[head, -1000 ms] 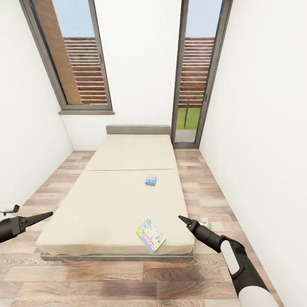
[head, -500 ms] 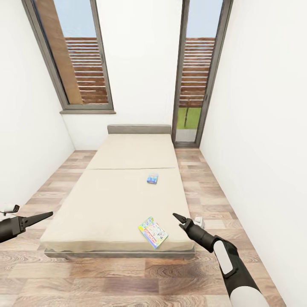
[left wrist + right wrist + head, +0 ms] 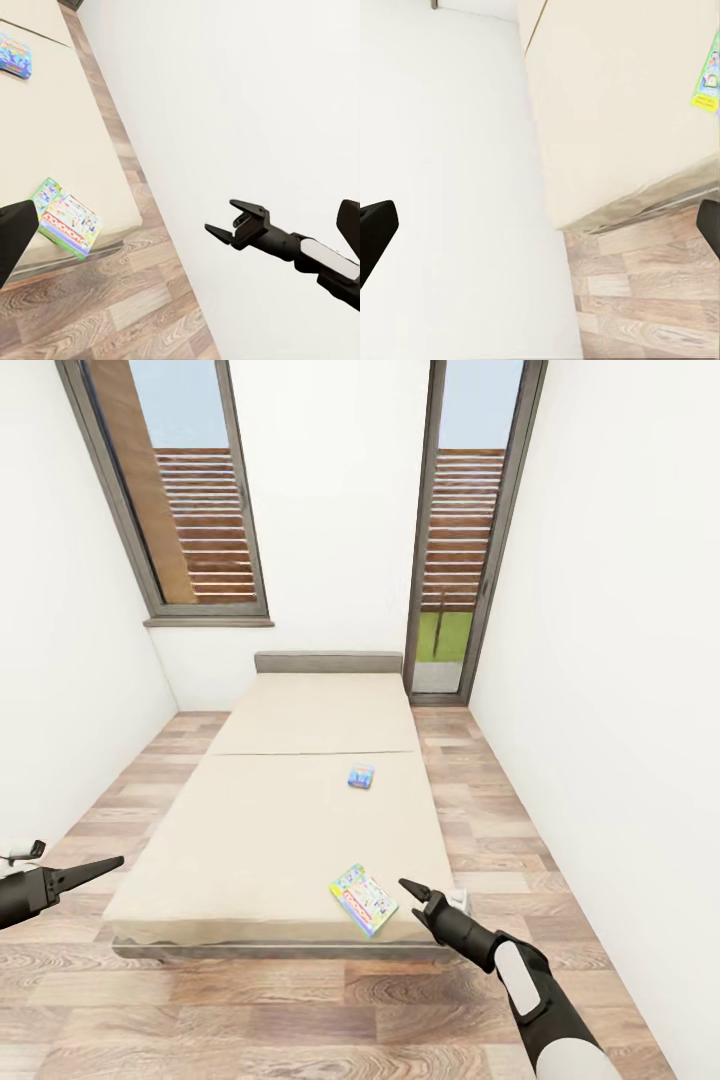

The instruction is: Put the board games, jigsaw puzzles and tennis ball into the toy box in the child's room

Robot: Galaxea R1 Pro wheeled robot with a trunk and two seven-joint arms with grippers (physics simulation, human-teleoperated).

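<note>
Head view: near board game (image 3: 363,899) lies just left of the right gripper's (image 3: 406,887) parted, empty tips.

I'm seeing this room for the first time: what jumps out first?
The beige bed runs down the middle of the room toward two tall grey-framed windows. Two colourful board games lie on it: a larger one near the foot corner, a small blue one mid-mattress. The right gripper, open, sits just beside the larger game; the left gripper hangs over the floor.
</note>
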